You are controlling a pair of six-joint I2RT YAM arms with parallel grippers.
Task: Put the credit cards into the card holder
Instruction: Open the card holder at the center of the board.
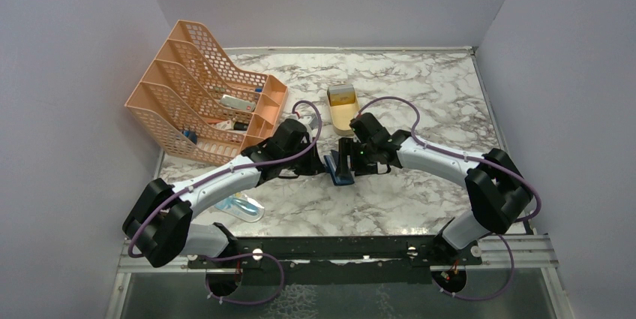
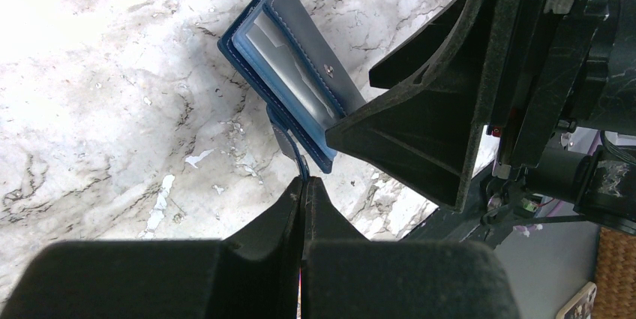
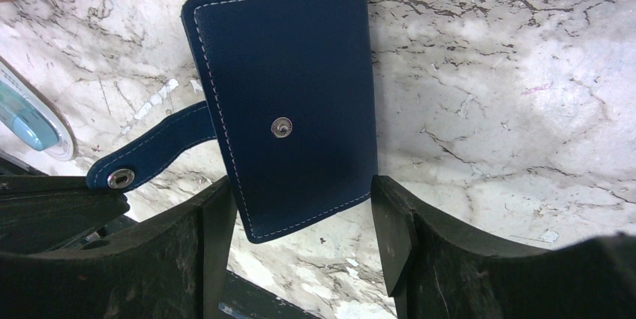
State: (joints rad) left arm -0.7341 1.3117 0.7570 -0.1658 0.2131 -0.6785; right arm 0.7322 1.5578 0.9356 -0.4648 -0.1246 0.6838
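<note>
The card holder [image 3: 292,101] is being held tilted off the marbled surface [image 3: 510,94], at the middle of the top view and in the upper centre of both wrist views. Its strap [image 3: 154,150] is being pinched between the pressed-together fingers of the left gripper [image 2: 304,182]. Its two side edges are not yet being clamped by the right gripper [image 3: 301,188], whose jaws are standing wide. A tan tray [image 1: 345,118] is sitting just beyond it, and an orange file rack [image 1: 202,94] is standing at the upper left.
</note>
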